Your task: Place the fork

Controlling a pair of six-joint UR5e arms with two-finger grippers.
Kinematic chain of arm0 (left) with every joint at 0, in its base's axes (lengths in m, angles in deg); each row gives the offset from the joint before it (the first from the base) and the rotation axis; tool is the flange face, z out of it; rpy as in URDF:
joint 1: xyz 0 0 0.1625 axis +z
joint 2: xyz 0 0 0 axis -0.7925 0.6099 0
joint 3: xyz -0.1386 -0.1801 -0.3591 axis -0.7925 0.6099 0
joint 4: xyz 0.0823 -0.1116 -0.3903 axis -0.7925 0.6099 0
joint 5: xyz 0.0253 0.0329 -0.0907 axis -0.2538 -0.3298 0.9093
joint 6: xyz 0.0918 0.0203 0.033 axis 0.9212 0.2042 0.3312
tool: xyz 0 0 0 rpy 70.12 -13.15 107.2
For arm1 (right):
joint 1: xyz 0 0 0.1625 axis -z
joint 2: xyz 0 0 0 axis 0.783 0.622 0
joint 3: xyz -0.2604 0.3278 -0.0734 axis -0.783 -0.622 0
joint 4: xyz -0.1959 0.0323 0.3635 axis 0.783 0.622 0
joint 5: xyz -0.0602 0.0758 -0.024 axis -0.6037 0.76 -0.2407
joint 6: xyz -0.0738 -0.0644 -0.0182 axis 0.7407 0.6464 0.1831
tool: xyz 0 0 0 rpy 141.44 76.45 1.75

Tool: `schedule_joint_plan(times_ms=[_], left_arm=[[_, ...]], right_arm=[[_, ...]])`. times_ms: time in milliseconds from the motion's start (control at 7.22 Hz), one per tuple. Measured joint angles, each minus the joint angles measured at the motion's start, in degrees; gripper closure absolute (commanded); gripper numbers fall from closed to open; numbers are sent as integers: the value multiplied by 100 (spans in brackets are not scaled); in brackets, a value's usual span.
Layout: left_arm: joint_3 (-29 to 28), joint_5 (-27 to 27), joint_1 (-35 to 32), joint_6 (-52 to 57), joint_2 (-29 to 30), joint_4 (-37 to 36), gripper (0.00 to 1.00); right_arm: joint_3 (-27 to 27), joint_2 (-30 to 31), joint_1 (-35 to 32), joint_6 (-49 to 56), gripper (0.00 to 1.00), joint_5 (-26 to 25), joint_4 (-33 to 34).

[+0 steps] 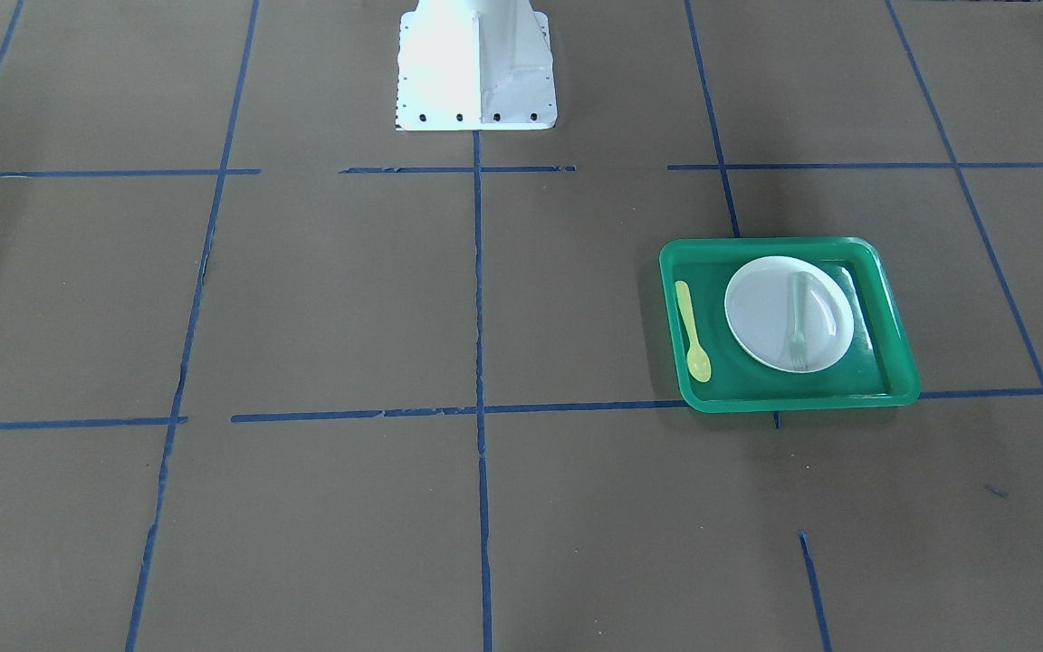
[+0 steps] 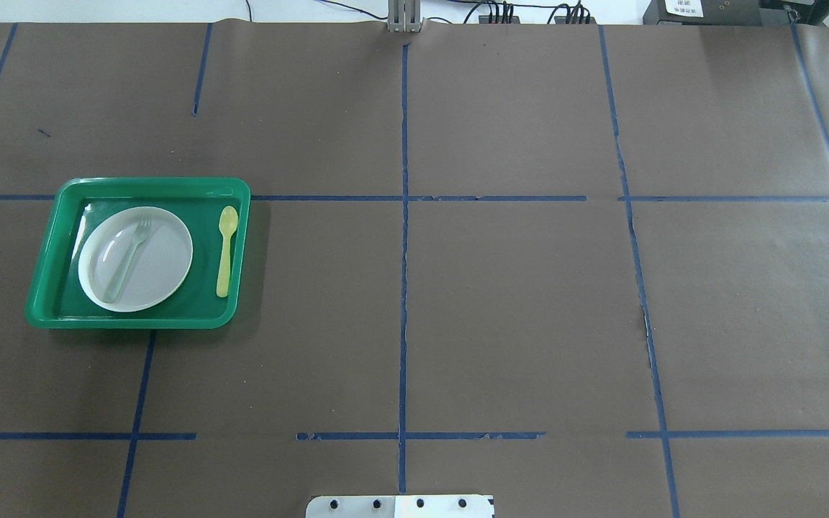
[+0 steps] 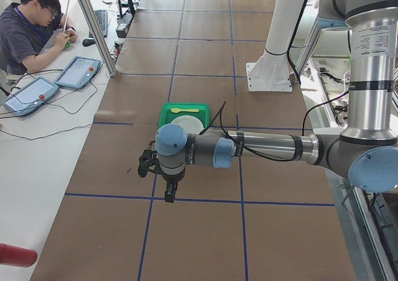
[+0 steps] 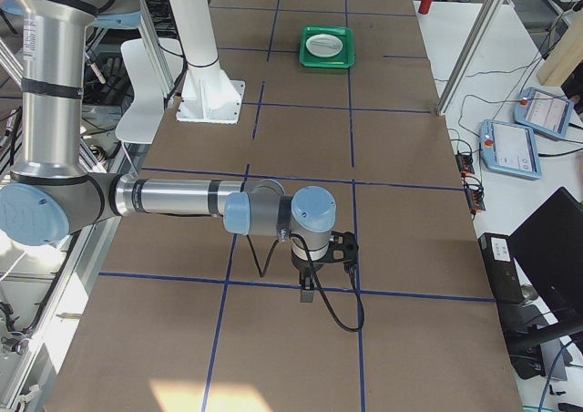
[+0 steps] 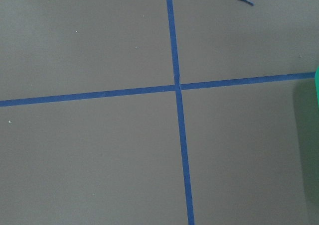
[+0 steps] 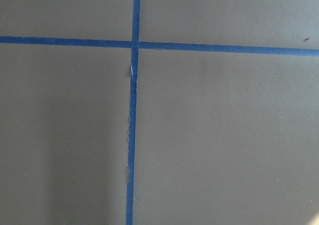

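You'll find the fork (image 2: pixel 127 260) lying across the white plate (image 2: pixel 166 262) in the green tray (image 2: pixel 148 181), with the yellow spoon (image 2: pixel 225 252) beside the plate. The left hand (image 3: pixel 168 196) and the right hand (image 4: pixel 308 293) hover away from the tray, and you cannot tell whether either grip is open or closed.

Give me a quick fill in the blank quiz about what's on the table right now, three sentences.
1. The fork lies on the white ____.
2. The spoon is ____ in colour.
3. The tray holding them all is ____.

Missing words: plate; yellow; green.
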Motion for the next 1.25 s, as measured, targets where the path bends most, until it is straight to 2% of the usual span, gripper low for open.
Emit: schedule_joint_plan(times_ms=[415, 831, 1246], left_arm=[[-7, 6, 10, 2, -13, 17, 0], [-36, 22, 103, 6, 25, 420, 0], [184, -28, 849, -346, 174, 1073, 0]], right_arm=[[0, 0, 0, 0, 0, 0, 0], [0, 0, 0, 0, 0, 0, 0], [0, 0, 0, 0, 0, 0, 0]])
